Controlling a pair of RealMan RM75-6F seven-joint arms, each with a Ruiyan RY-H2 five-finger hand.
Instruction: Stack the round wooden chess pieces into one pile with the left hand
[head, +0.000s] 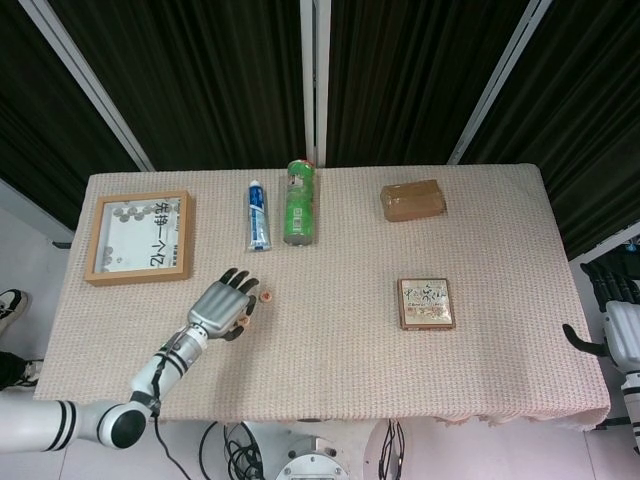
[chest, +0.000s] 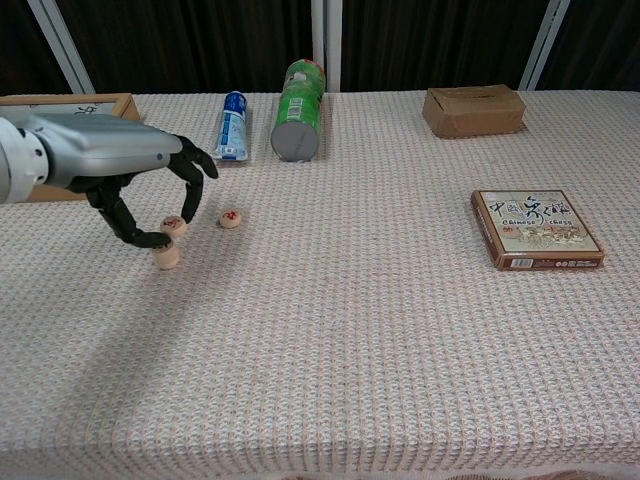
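The grey-and-black left hand (chest: 140, 190) pinches one round wooden chess piece (chest: 173, 225) between thumb and finger, right above a second round wooden piece (chest: 165, 256) on the beige woven tablecloth (chest: 380, 330). A third piece with red marking (chest: 231, 218) sits just beside. The right hand (head: 612, 335) barely shows at the edge, can't tell its state.

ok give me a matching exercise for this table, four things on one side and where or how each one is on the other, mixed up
Things:
1. green can
2. toothpaste tube
3. chess box
4. left hand

Places or states:
A. flat on the table's right side, apart from everything
B. pinching a chess piece above another piece
C. lying on its side, just right of the blue and white tube
D. lying between the wooden frame and the can

Pairs: 1-C, 2-D, 3-A, 4-B
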